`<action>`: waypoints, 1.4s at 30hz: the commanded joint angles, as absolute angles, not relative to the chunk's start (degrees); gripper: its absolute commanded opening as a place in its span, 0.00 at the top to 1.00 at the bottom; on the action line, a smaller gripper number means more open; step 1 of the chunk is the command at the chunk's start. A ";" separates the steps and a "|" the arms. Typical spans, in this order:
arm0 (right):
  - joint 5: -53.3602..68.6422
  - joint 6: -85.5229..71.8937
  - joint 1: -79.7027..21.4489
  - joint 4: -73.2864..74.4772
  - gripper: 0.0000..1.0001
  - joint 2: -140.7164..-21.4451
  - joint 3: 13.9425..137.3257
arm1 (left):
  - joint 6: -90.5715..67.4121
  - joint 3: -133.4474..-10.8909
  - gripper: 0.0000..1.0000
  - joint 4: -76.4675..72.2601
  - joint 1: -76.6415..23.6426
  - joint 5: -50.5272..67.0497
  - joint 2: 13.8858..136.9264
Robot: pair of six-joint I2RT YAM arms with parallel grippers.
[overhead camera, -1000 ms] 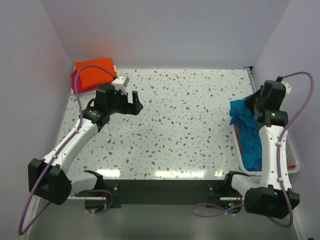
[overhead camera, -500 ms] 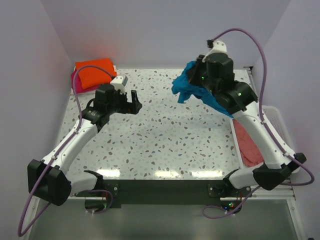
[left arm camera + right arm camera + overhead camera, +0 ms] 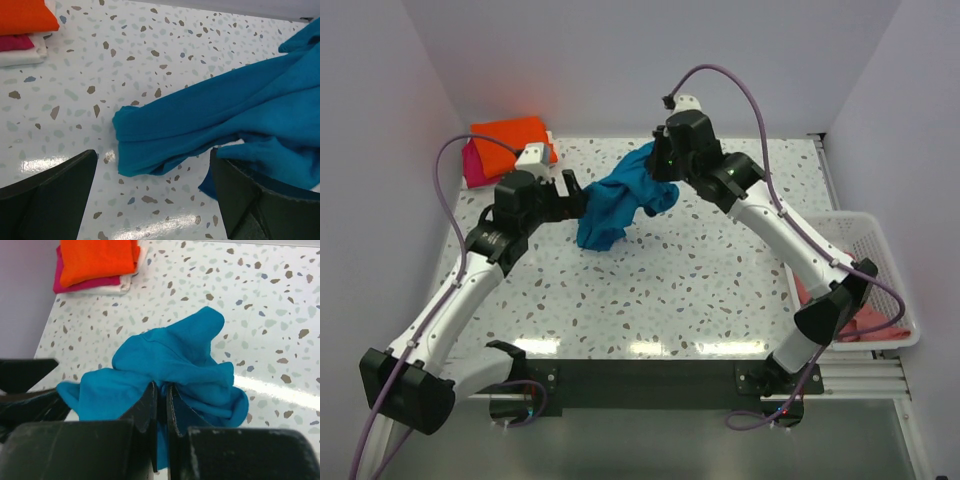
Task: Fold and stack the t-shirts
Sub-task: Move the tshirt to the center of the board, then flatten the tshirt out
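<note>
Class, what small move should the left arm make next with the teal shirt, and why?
Probably ease the left gripper forward and pinch the loose end of the teal t-shirt. Its jaws stand open, that end hangs in the air just ahead of them, and the right gripper is shut on a bunched fold. A second grip would let the arms spread it flat.

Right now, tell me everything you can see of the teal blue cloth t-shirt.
The teal blue cloth t-shirt is soft, plain, crumpled and unfolded. The right gripper is shut on a bunched fold, holding it up mid-table; its lower end hangs above the speckled table just ahead of the open fingers of the left gripper.
</note>
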State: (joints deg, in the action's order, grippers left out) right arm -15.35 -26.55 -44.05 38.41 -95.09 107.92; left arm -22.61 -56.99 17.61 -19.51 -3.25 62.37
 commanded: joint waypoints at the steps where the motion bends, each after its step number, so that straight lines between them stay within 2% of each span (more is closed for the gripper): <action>1: -10.12 -28.38 -35.27 36.48 1.00 -94.57 99.72 | -26.54 -57.13 0.00 14.77 -19.07 -2.73 63.19; 2: -8.37 -28.91 -30.20 35.34 0.97 -94.22 96.71 | -27.33 -55.74 0.00 13.98 -19.16 -0.90 63.37; 3: -6.78 -29.61 -27.62 33.16 0.85 -93.87 93.90 | -29.25 -54.85 0.00 12.41 -19.16 -0.27 63.63; 5: -5.19 -29.71 -22.25 33.13 0.70 -93.95 88.08 | -31.19 -51.78 0.00 10.38 -19.42 2.98 64.95; 7: -7.19 -28.39 -20.92 33.57 0.44 -93.34 83.79 | -33.83 -48.45 0.00 7.92 -19.69 3.34 66.61; 10: -7.91 -28.65 -21.09 31.48 0.33 -89.31 76.33 | -36.21 -44.67 0.00 4.23 -20.30 2.73 68.81; 15: -8.26 -31.37 -21.62 26.28 0.35 -83.06 65.14 | -38.40 -43.33 0.02 0.88 -20.83 0.97 75.04; 20: -8.35 -33.57 -23.38 22.07 0.37 -81.91 58.45 | -43.06 -43.24 0.11 -2.98 -21.18 -3.42 80.15; 25: -8.61 -35.07 -26.10 19.43 0.39 -84.98 58.09 | -45.70 -45.08 0.19 -2.46 -22.32 -10.45 84.55; 29: -8.61 -36.04 -28.73 16.44 0.40 -88.85 60.02 | -46.58 -46.31 0.22 -2.11 -22.59 -13.88 86.83; 37: -14.14 -37.18 -32.69 17.40 0.45 -98.16 65.04 | -46.67 -47.99 0.29 -1.58 -22.59 -15.65 90.44; 42: -15.99 -37.35 -32.78 16.87 0.53 -101.60 65.83 | -46.49 -48.60 0.32 -2.55 -22.67 -14.68 92.37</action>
State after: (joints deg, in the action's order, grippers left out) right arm -12.23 -36.18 -32.84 19.40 -100.16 63.22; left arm -45.93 -46.19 0.64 -22.52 -13.30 91.39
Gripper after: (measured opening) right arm 0.489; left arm 0.688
